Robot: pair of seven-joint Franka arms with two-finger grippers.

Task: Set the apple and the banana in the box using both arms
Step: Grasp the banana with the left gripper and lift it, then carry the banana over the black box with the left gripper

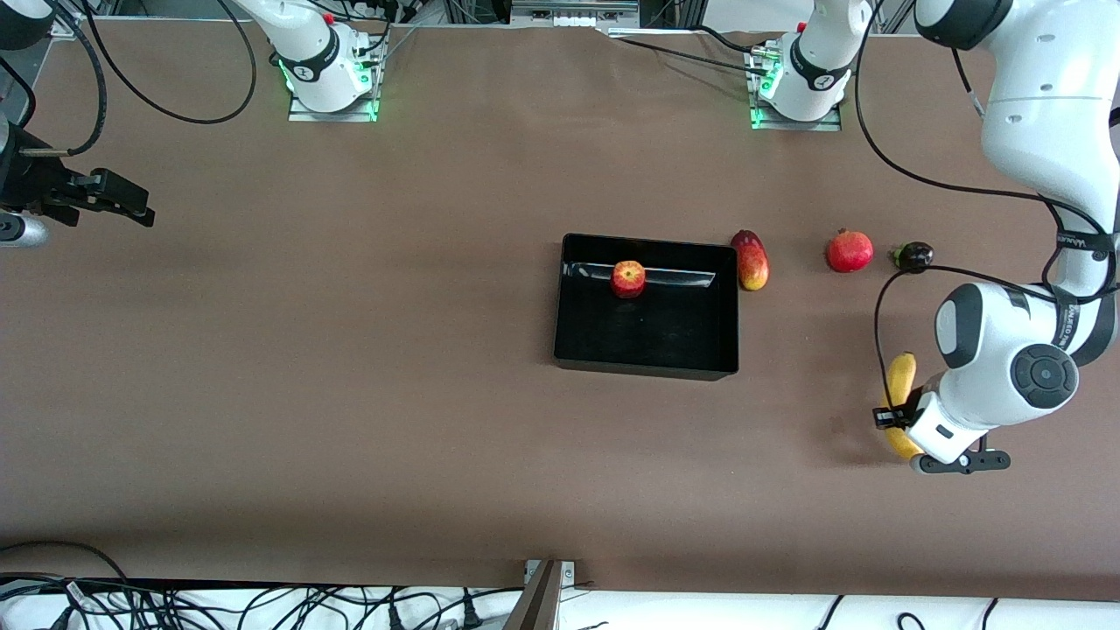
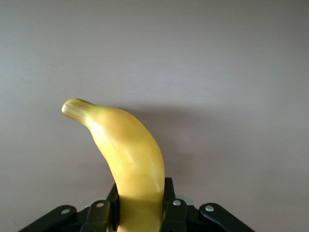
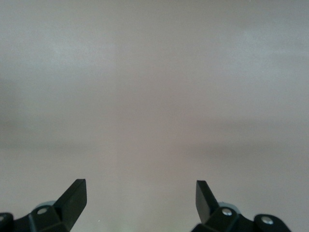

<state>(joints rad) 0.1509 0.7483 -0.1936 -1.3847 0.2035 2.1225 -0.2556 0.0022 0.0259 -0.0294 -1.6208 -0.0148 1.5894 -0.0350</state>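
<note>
The banana (image 1: 900,376) hangs above the brown table (image 1: 350,367) toward the left arm's end, clamped across its middle by the left gripper (image 1: 894,418), whose 2 fingers (image 2: 175,212) press its sides. The apple (image 1: 628,278) sits inside the black box (image 1: 645,364), near the wall farthest from the front camera. A mango (image 1: 751,260) lies just beside the box, with a pomegranate (image 1: 850,251) and a small dark fruit (image 1: 913,255) farther toward the left arm's end. The right gripper (image 1: 131,210) waits over the table's right-arm end, fingers (image 3: 72,200) wide apart and empty.

The left gripper (image 2: 140,215) has its jaws clamped on the banana (image 2: 128,164), whose stem end curves out over the bare brown bench (image 2: 217,72).
</note>
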